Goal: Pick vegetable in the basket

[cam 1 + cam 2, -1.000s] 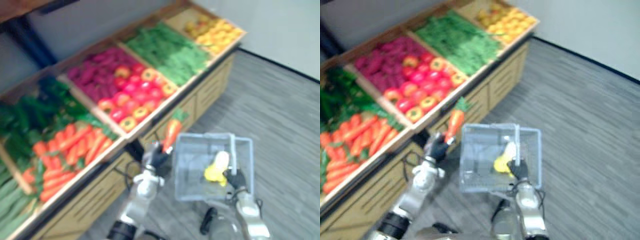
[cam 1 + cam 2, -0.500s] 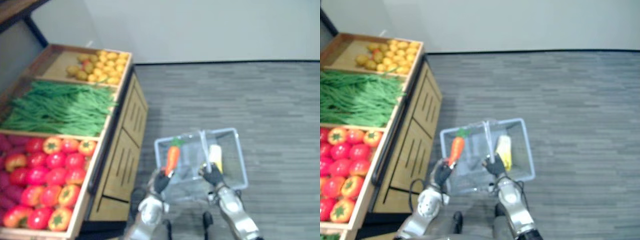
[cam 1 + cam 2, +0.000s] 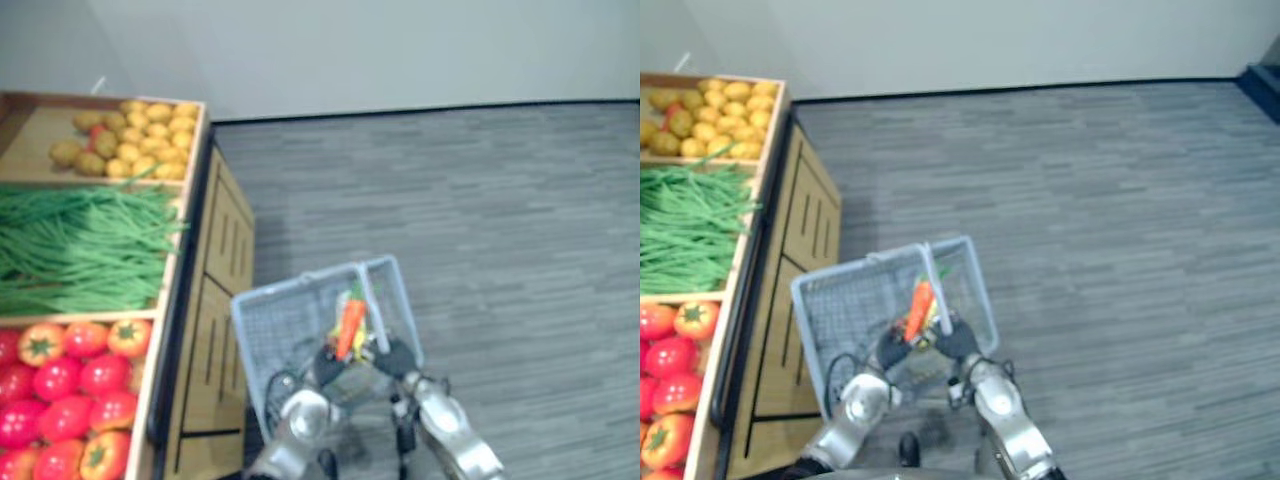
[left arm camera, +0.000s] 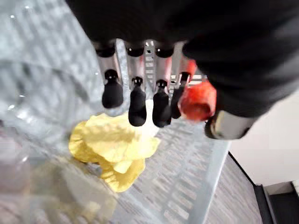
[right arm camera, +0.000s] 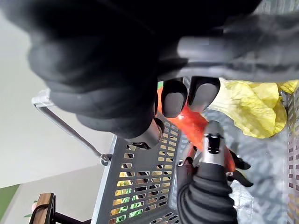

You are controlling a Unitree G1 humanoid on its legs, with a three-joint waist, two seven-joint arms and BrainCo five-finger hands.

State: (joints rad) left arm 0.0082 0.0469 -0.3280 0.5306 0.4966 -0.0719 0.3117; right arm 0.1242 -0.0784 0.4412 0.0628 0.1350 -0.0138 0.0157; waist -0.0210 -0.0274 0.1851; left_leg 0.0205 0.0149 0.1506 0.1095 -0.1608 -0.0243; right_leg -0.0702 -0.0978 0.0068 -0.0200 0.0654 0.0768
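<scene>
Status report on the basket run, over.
Left hand opening around carrot, above basket. Right hand shut on basket handle. Yellow item inside; nothing blocking.

One basket (image 3: 272,335), one carrot (image 3: 350,326), one yellow vegetable (image 4: 111,148).

Left hand (image 4: 137,100): fingers curl down from the dark ribbed cover, dark tips in a row. Thumb (image 4: 229,123) sits opposite them. Carrot (image 4: 198,100), orange-red, is between the fingers and the thumb, with its blunt end showing. The hand is over the inside of the basket (image 4: 187,186), which is grey plastic with a slotted bottom and a side wall beside the fingers. Yellow vegetable (image 4: 112,149), crumpled and leafy-looking, lies on the basket bottom below the fingertips, apart from the carrot. Past the basket rim: grey striped floor (image 4: 238,186), dark baseboard (image 4: 259,196), pale wall (image 4: 271,140).
</scene>
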